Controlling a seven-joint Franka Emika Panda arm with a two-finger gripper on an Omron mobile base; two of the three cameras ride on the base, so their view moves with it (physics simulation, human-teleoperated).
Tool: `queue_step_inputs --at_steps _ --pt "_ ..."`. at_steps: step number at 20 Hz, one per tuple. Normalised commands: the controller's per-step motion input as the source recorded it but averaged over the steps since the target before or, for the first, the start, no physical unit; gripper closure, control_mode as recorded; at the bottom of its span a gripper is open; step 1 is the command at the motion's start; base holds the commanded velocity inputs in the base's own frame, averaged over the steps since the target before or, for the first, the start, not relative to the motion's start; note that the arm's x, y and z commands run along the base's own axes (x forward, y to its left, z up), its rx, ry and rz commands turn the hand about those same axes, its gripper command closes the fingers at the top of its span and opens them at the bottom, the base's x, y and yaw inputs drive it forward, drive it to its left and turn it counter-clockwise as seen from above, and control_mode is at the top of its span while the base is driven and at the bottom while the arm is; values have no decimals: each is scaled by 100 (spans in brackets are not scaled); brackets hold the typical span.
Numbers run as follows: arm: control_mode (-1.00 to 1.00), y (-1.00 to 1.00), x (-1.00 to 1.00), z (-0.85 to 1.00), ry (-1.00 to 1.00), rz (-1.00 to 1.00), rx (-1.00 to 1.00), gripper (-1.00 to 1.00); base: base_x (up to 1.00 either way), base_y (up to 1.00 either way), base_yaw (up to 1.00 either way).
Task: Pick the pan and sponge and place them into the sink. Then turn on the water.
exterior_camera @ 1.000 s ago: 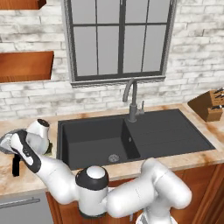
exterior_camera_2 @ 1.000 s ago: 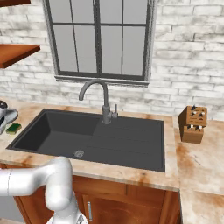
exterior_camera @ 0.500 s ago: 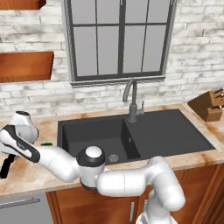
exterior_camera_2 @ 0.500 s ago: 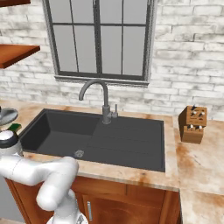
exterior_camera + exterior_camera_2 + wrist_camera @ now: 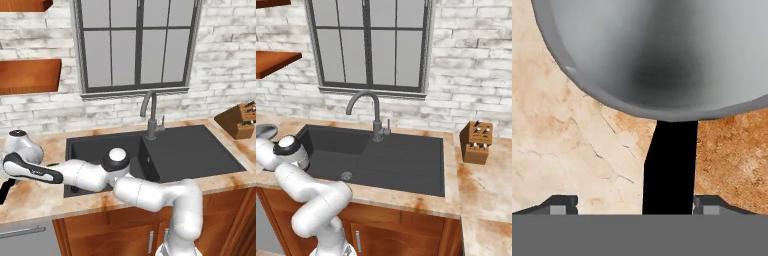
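The pan (image 5: 657, 55) is shiny grey and lies on the marbled counter. Its straight black handle (image 5: 669, 170) runs down between my two fingertips (image 5: 562, 205). My gripper (image 5: 636, 207) is open, one jaw on each side of the handle, with a gap on the left side only. In the right base view the pan (image 5: 263, 131) rests at the counter's far left, just beyond my arm. The black sink (image 5: 192, 150) lies to the right, its basin (image 5: 331, 152) partly behind my arm. The sponge is mostly hidden.
A curved metal faucet (image 5: 150, 112) stands behind the sink, also visible as the faucet (image 5: 375, 114) in the right base view. A wooden knife block (image 5: 476, 142) is on the counter at the right. A wooden shelf (image 5: 30, 75) hangs over the left counter.
My arm has stretched further left and lower over the counter's left end, bringing the hand down over the pan's handle. The base and the scene, apart from the pan, have not shifted.
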Motion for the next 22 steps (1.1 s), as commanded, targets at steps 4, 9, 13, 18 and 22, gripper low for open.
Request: queue_step_inputs --at_steps 4,9,13,18,22 --pt "-100 42 -27 -70 0 7 -29 100 0 0 0" --pt "-100 4 -54 -28 -2 2 -22 100 0 0 0" --pt "-100 -24 -46 3 -5 0 -5 100 0 0 0" --pt "-100 -40 -22 46 -1 0 0 100 0 0 0" --pt "-100 -52 -16 41 0 0 4 100 0 0 0"
